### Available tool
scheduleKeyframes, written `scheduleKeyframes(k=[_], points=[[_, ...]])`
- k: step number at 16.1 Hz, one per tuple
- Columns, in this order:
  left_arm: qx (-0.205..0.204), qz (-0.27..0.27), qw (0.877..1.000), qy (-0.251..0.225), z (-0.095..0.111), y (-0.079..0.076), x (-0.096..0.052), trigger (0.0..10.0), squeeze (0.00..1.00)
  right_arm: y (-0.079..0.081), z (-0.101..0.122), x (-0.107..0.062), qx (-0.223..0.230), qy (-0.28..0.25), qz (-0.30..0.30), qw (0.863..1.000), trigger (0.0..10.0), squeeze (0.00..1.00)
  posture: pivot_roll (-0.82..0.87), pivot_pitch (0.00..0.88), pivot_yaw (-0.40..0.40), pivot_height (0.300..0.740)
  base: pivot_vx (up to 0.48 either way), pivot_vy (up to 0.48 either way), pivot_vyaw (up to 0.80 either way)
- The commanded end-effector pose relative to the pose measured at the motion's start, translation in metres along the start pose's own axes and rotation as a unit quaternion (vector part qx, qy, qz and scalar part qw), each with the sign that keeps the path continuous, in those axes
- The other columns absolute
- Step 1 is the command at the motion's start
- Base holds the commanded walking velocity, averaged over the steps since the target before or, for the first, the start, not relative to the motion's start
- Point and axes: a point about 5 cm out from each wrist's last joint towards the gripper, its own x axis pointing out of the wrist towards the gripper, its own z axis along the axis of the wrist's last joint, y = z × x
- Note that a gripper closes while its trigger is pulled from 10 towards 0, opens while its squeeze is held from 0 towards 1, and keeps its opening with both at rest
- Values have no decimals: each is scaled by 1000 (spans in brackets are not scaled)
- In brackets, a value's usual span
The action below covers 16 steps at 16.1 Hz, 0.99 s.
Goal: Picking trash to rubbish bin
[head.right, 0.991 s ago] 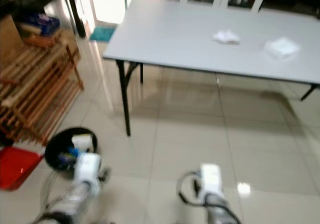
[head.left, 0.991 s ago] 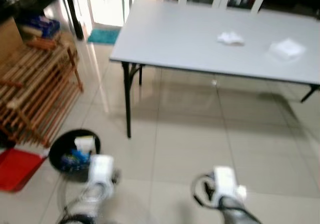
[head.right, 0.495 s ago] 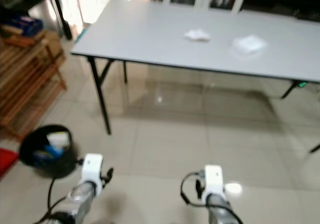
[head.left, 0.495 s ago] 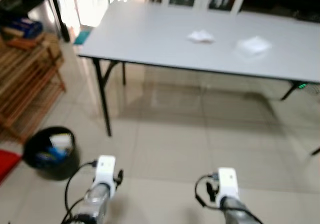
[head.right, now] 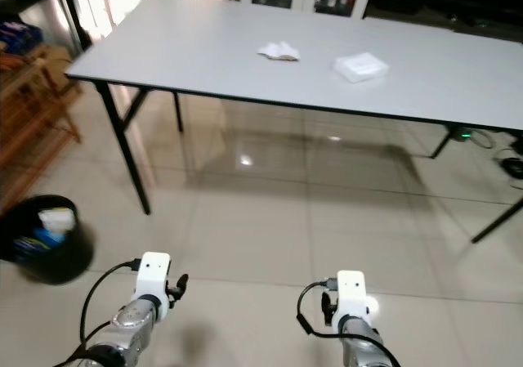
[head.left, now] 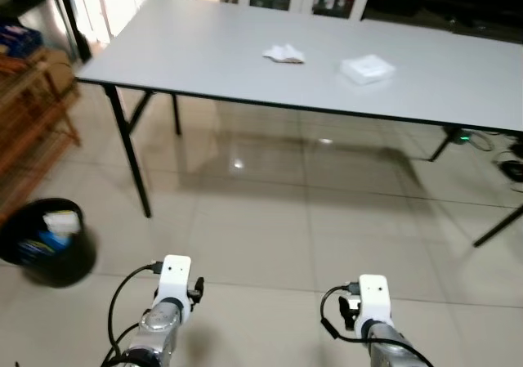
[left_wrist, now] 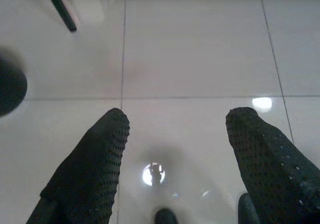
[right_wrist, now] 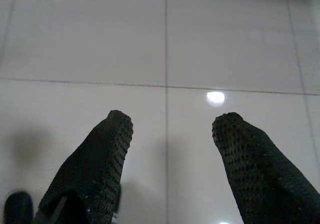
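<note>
Two white trash pieces, a crumpled tissue and a folded wad, lie on our desk at twelve o'clock. Rubbish bin sits at ten o'clock. Left end effector and right end effector gape wide, empty.

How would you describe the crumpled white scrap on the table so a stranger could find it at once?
Start at the long grey table. Two white things lie on it; the crumpled tissue is the one nearer the robot's left. Its neighbour, the folded napkin, is flat and squarish.

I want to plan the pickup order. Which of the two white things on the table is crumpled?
The crumpled tissue, the one nearer the table's left end. The other white item, to its right, looks flat and squarish.
</note>
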Motion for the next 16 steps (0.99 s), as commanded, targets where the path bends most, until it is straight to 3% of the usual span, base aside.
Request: scheduleKeyframes(k=[1, 9, 12, 14, 16], points=[[1, 5, 1000, 1, -1, 3, 0, 10000, 0, 5, 1, 1, -1, -1, 7, 1000, 10000, 0, -19, 58, -95, 740, 0, -386, 0], [0, 7, 1000, -1, 2, 2, 1, 10000, 0, 5, 4, 2, -6, -2, 11, 1000, 10000, 0, -16, 67, -101, 740, 0, -380, 0], [4, 0, 1000, -12, 8, -1, 2, 10000, 0, 6, 6, 2, -6, -4, 13, 1000, 10000, 0, -15, 65, -99, 740, 0, 0, 0], [15, -8, 999, -33, 18, -5, 4, 10000, 0, 3, 10, 3, 1, -12, 10, 1000, 10000, 0, -12, 65, -99, 740, 0, 0, 0], [50, -6, 994, -101, 47, -8, 7, 10000, 0, -2, 39, 7, -5, -78, -10, 997, 10000, 0, -13, 57, -99, 740, 0, 0, 0]])
